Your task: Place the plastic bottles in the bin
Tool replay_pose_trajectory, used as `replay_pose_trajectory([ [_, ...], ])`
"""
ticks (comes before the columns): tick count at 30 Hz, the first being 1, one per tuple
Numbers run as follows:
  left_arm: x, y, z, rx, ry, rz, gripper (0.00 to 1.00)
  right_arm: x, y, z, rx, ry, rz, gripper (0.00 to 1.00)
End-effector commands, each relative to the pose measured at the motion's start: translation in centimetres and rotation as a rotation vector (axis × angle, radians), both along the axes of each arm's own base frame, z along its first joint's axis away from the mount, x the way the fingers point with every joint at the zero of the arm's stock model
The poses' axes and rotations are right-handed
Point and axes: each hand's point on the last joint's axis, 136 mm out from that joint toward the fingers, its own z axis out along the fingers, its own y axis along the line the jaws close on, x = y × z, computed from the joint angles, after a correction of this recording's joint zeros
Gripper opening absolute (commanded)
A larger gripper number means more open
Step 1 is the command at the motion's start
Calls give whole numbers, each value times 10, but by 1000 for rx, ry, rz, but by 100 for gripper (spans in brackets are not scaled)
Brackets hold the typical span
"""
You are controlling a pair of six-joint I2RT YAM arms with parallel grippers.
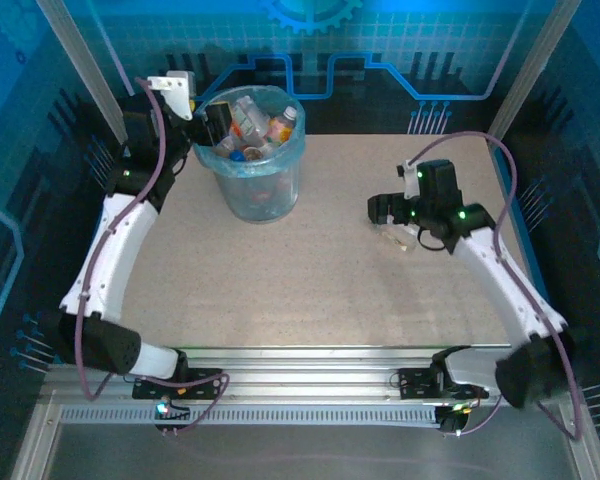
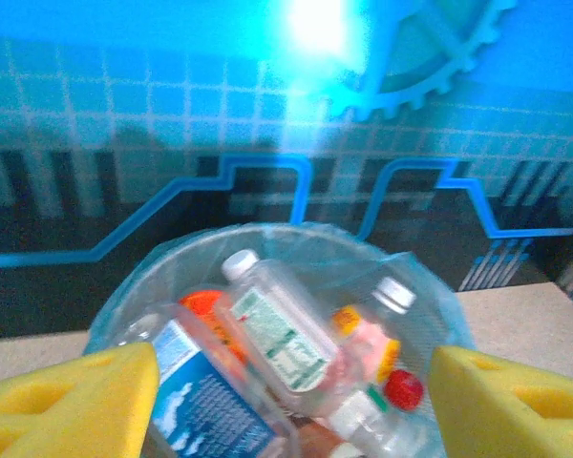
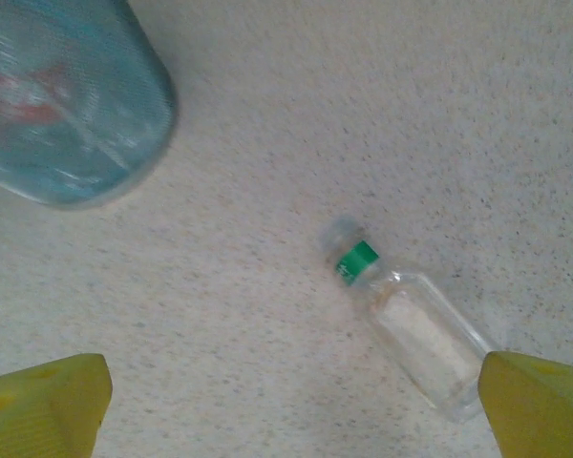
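Observation:
The round bin [image 1: 265, 195], lined with a light-blue bag, stands at the back left and holds several plastic bottles [image 1: 265, 125]. My left gripper [image 1: 212, 122] hovers over the bin's left rim. In the left wrist view its yellow pads [image 2: 67, 401] stand wide apart above the bin [image 2: 430, 296]; a blue-labelled bottle [image 2: 205, 405] lies loose beside the left pad, next to a green-labelled bottle [image 2: 286, 334]. My right gripper [image 1: 395, 215] is open above a clear bottle [image 3: 411, 324] with a green neck band, lying flat on the table [image 3: 220, 286] near the right pad [image 3: 540, 410].
The speckled beige table [image 1: 320, 270] stretches between the bin and the right arm. Blue patterned walls and metal posts enclose the back and sides. An aluminium rail [image 1: 310, 385] with both arm bases runs along the near edge. In the right wrist view the bin [image 3: 67, 105] sits at the upper left.

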Motion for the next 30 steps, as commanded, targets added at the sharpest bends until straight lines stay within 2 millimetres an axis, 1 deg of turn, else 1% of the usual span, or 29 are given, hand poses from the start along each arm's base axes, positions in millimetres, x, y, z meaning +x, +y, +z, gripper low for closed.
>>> replay_pose_trajectory([
  [1, -22, -45, -5, 62, -49, -196, 75, 2, -2, -30, -64, 130, 107, 100],
  [4, -51, -82, -16, 108, -58, -356, 75, 21, -13, -58, -165, 188, 117, 100],
  [7, -80, -114, -34, 129, -42, -505, 75, 36, -23, -79, -241, 254, 142, 100],
  [10, -103, -138, -55, 120, -3, -614, 75, 47, -31, -96, -288, 288, 154, 100],
  [13, -117, -153, -76, 78, 35, -673, 75, 55, -40, -113, -322, 308, 149, 100],
  [15, -122, -159, -88, 58, 59, -688, 75, 57, -44, -125, -337, 337, 143, 100],
  [18, -124, -163, -99, 34, 97, -693, 75, 53, -50, -143, -371, 397, 141, 100],
  [22, -122, -162, -104, 35, 113, -677, 76, 45, -56, -161, -385, 460, 132, 97],
  [25, -116, -159, -104, 40, 118, -643, 76, 40, -55, -172, -381, 489, 135, 95],
  [26, -115, -158, -104, 42, 121, -636, 76, 39, -56, -175, -383, 495, 138, 93],
  [29, -113, -157, -104, 46, 124, -623, 76, 36, -57, -182, -392, 524, 146, 82],
  [30, -113, -156, -103, 48, 124, -620, 76, 36, -56, -183, -389, 528, 151, 80],
])
